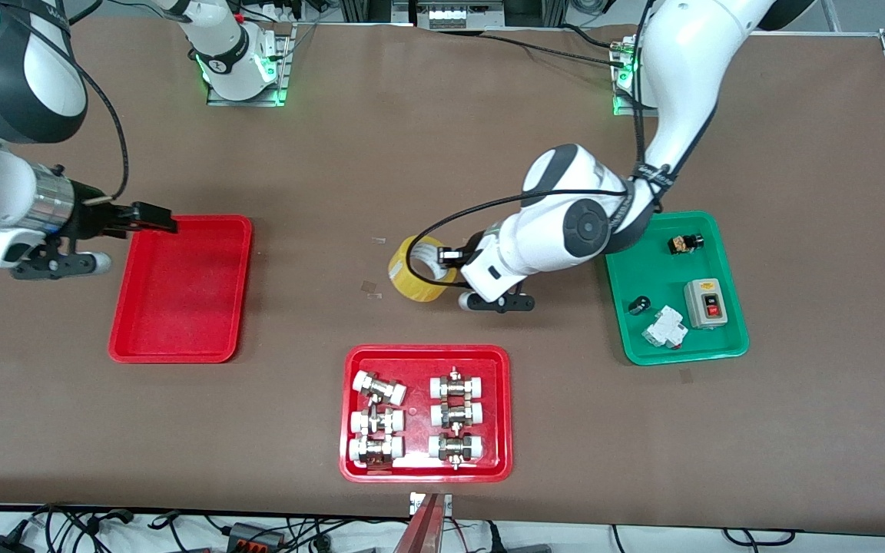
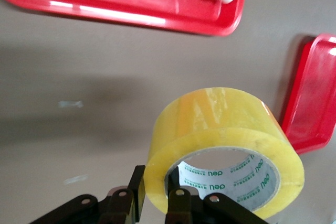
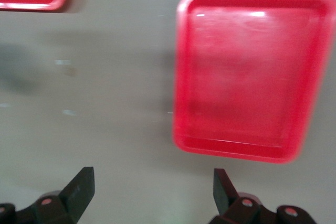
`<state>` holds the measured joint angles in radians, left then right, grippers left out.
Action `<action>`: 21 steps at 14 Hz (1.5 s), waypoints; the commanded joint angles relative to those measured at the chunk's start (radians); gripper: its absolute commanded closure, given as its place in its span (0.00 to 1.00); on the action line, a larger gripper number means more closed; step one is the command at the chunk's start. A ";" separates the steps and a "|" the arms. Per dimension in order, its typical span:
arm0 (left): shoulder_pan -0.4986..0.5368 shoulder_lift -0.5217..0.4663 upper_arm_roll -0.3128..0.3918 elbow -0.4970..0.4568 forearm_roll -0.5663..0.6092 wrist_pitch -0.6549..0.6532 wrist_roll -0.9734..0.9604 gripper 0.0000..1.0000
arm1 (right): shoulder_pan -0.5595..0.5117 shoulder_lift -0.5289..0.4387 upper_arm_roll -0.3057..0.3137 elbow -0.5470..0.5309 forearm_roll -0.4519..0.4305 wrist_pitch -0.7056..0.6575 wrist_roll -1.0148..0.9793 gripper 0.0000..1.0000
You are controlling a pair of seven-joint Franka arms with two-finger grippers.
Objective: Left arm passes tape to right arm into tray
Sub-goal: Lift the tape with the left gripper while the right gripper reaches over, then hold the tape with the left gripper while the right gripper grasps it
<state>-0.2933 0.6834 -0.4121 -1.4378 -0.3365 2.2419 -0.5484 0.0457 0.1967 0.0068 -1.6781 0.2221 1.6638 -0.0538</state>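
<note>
The yellow translucent tape (image 1: 418,270) with a white core hangs tilted in my left gripper (image 1: 449,257), well above the middle of the table. In the left wrist view the left gripper (image 2: 157,184) is shut on the wall of the tape (image 2: 226,129), one finger outside and one inside the core. The plain red tray (image 1: 181,292) lies toward the right arm's end, empty. My right gripper (image 1: 152,217) hovers over that tray's edge. In the right wrist view it (image 3: 152,177) is open and empty, with the tray (image 3: 247,77) ahead of it.
A red tray of metal fittings (image 1: 500,415) lies nearer the front camera than the tape. A green tray (image 1: 642,261) with a switch box and small parts sits toward the left arm's end, beside the left arm's wrist.
</note>
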 commanded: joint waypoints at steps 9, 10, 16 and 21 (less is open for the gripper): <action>-0.145 0.111 0.012 0.104 0.005 0.239 -0.404 1.00 | 0.063 0.226 -0.004 0.057 0.529 0.051 -0.482 0.00; -0.147 0.126 0.010 0.135 -0.001 0.236 -0.404 1.00 | 0.063 0.263 -0.002 0.085 0.554 0.051 -0.558 0.00; -0.185 0.211 0.006 0.227 -0.007 0.240 -0.461 1.00 | 0.080 0.391 -0.002 0.152 0.730 0.053 -0.742 0.00; -0.187 0.228 0.003 0.258 -0.007 0.239 -0.498 1.00 | 0.095 0.489 -0.002 0.262 0.749 0.054 -0.834 0.00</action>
<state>-0.4714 0.8927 -0.4068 -1.2279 -0.3365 2.4825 -1.0294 0.1321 0.6267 0.0081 -1.4835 0.9479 1.7252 -0.8414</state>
